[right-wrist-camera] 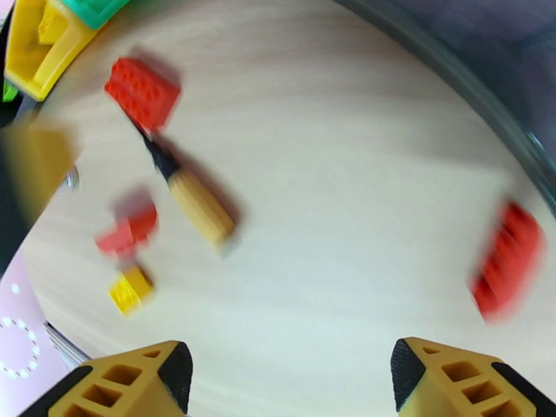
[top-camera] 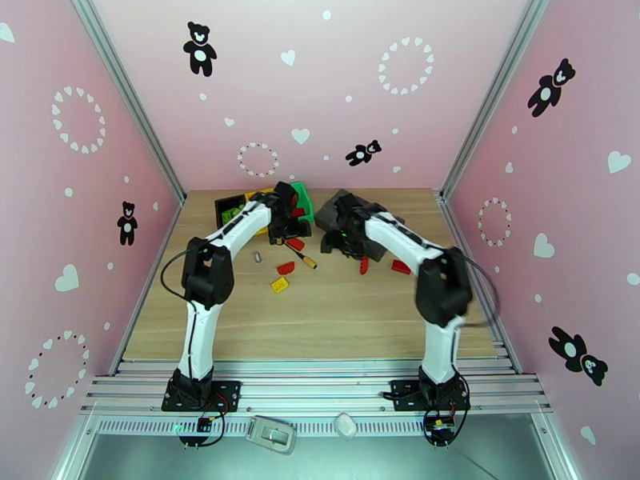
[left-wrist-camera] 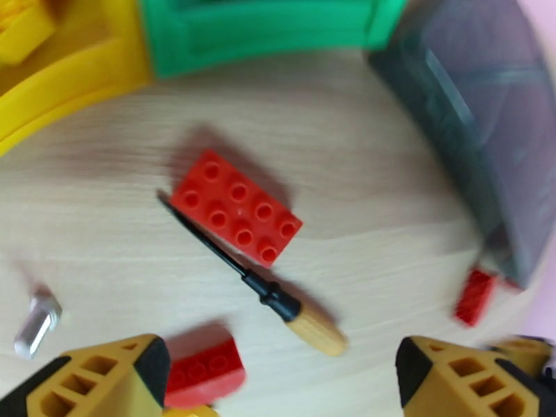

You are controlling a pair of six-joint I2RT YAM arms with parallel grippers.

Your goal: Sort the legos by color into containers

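left gripper (left-wrist-camera: 281, 373) wide apart, holding nothing | right gripper (right-wrist-camera: 288, 373) wide apart, holding nothing, its view motion-blurred | containers (top-camera: 304, 190) at table (top-camera: 320, 322) far edge, partly hidden behind left arm (top-camera: 236, 231) | red lego (left-wrist-camera: 236, 206) just beside screwdriver (left-wrist-camera: 278, 300) near them | yellow lego (right-wrist-camera: 130, 290) nearer mid-table, blurred

My left gripper (left-wrist-camera: 283, 366) is ochre with black pads. On the pale wood-grain table (left-wrist-camera: 389, 175) I see a red studded plastic brick (left-wrist-camera: 236, 206) and a small screwdriver (left-wrist-camera: 278, 300) with a black shaft and tan handle. At the far edge are a yellow plastic bin (left-wrist-camera: 69, 78) and a green plastic bin (left-wrist-camera: 278, 29). The pink walls (top-camera: 264, 90) carry black teddy bears (top-camera: 199, 48) and white hearts (top-camera: 300, 136).
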